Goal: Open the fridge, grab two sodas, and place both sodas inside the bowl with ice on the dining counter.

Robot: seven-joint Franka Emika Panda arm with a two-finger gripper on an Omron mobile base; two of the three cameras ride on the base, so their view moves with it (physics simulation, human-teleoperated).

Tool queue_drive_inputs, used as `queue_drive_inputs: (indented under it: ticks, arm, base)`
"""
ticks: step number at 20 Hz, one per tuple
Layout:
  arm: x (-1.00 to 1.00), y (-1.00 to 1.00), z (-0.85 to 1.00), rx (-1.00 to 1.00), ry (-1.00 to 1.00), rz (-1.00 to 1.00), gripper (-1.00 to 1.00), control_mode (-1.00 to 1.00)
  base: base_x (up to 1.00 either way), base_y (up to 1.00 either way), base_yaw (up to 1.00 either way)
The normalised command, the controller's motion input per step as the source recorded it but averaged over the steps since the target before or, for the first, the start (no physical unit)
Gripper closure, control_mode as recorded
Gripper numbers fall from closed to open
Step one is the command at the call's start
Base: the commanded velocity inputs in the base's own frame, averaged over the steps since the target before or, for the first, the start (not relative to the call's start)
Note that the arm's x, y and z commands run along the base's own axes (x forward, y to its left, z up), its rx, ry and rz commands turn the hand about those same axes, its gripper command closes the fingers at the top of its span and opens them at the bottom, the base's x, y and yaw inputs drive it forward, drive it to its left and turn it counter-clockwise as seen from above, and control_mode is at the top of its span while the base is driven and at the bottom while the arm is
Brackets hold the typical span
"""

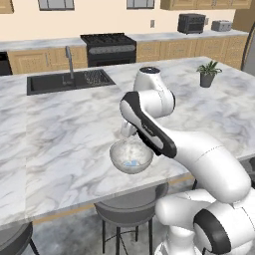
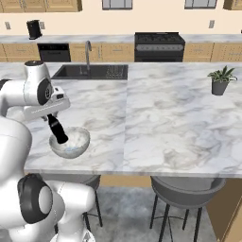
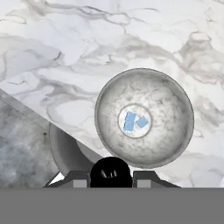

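We see the bowl (image 3: 144,118) near the dining counter's (image 1: 60,134) front edge, two pale blue cubes (image 3: 134,121) at its centre. At the hand view's six o'clock, our gripper (image 3: 110,173) hangs above the bowl, clamped on a dark round-topped object (image 3: 110,171).

Silver-grey bowl (image 3: 144,117) holds pale blue ice; the dining counter (image 3: 65,52) is white, grey-veined marble.

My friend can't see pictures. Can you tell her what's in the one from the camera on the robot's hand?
A round silver-grey bowl sits on a white-grey marble counter, seen from straight above, with two small light blue pieces lying in its pale middle. At the bottom edge, a dark rounded thing sits in the robot's shut gripper. A grey stool seat and the floor show past the counter's edge at lower left.
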Motion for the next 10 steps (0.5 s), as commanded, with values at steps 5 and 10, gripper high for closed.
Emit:
queue_drive_inputs:
  ticks: [5, 10]
  arm:
    - [0.2, 0.0, -0.29, 0.0, 0.0, 0.0, 1.0, -1.0]
    - [0.2, 0.0, -0.32, 0.0, 0.0, 0.0, 1.0, -1.0]
  base:
    - [0.0, 0.0, 0.0]
    - [0.0, 0.0, 0.0]
